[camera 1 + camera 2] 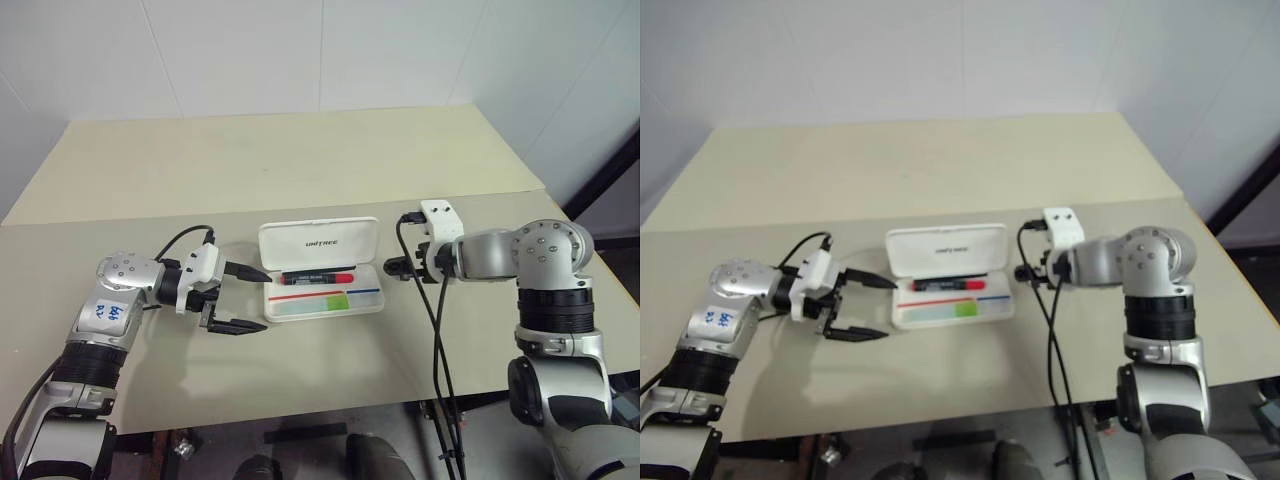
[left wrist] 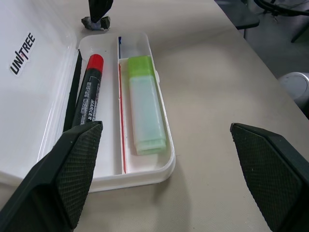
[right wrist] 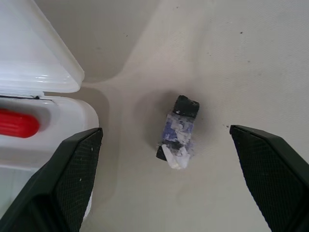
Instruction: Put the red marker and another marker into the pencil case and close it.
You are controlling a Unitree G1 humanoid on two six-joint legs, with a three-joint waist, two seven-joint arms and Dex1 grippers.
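We see the white hard-plastic pencil case [image 1: 320, 272] lying open on the pale beige table [image 1: 300, 160], its lid tilted up and back with small dark logo text on it. Inside the tray lie both markers: the slim red marker [image 1: 316, 277], black-barrelled with a red end, sits in the compartment nearer the lid, and the stubby pale mint-green marker [image 2: 145, 112] with a lime-green cap sits in the outer compartment, the two parted by a thin red-and-blue divider stripe.

Our left gripper [image 1: 240, 298] hovers just beside the case's left end, its two black fingers spread wide with nothing between them. In the left wrist view, one finger [image 2: 65, 176] lines up with the barrel end of the red marker, while the other stands well out over bare table, clear of the case's rim.

Our right gripper [image 3: 166, 186] points down at the table just beside the case's right end, its fingers likewise wide apart and empty. Between those fingers, a little ahead of them, lies a small dark block wrapped in bluish-silver tape [image 3: 177, 132], resting on the table near the case's corner but not touching it.
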